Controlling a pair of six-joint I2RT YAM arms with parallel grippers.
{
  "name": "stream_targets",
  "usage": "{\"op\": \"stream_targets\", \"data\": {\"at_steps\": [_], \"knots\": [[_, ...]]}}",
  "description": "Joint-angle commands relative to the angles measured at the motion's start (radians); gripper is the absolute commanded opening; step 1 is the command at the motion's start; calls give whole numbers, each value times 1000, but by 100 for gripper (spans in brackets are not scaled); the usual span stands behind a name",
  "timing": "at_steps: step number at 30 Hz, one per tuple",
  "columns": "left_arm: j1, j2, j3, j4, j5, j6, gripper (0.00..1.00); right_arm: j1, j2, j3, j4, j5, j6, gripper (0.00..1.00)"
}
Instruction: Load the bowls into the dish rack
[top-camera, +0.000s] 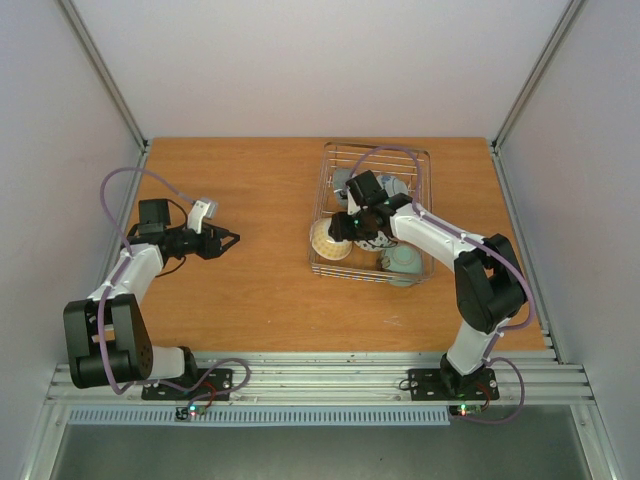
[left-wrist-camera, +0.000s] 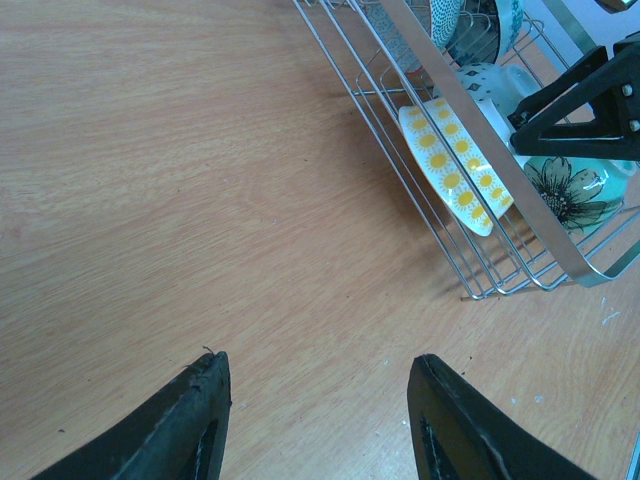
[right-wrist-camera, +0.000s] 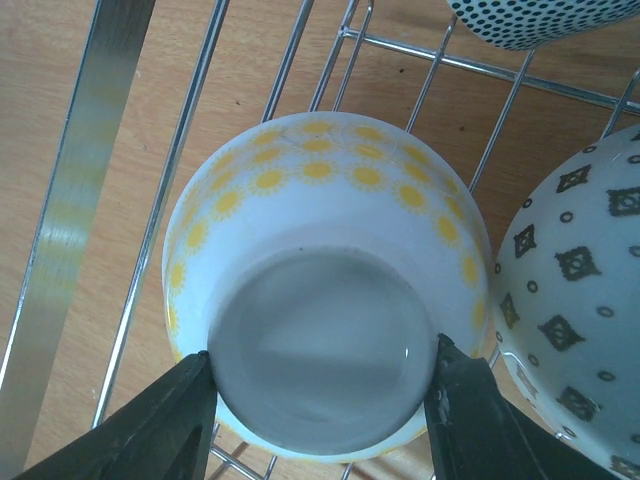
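Gripping the yellow-flowered bowl (right-wrist-camera: 320, 180) by its foot, the right claw (right-wrist-camera: 322, 358) is clenched, one finger on each side of that small glazed ring. The bowl is already inside the dish rack (right-wrist-camera: 80, 200), at the near-left corner, tipped on its side with its base turned up toward the wrist camera. A diamond-patterned bowl (right-wrist-camera: 580, 320) sits just beside it, so close that contact can't be ruled out, and a dotted bowl (right-wrist-camera: 530, 20) lies further in. Every bowl in sight is in the rack.

Over on the other side, the left claw (left-wrist-camera: 320, 365) hangs released above the bare counter (left-wrist-camera: 150, 150), well apart from the rack, with nothing between its fingers.

The danger now looks like the let-go. A foot that smooth and shallow gives the fingers little to bite, so the bowl could slip early. If it isn't seated between the wires, it may roll into its diamond-patterned neighbour and knock ceramic on ceramic. On the way out, a finger could also catch a wire and drag the light rack across the counter.
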Motion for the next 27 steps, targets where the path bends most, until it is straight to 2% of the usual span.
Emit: {"op": "stream_targets", "data": {"at_steps": [1, 7, 21, 25, 27], "knots": [[7, 3, 0, 12, 2, 12, 49, 4, -1, -7, 8, -11, -11, 33], [7, 5, 0, 14, 2, 12, 49, 3, -50, -17, -19, 11, -24, 27], [7, 12, 3, 13, 6, 9, 49, 10, -155, -53, -80, 45, -38, 25], [7, 9, 5, 11, 5, 10, 49, 10, -153, -52, -87, 45, -38, 29], [7, 5, 5, 9, 5, 8, 49, 9, -153, -54, -80, 27, -36, 40]]}}
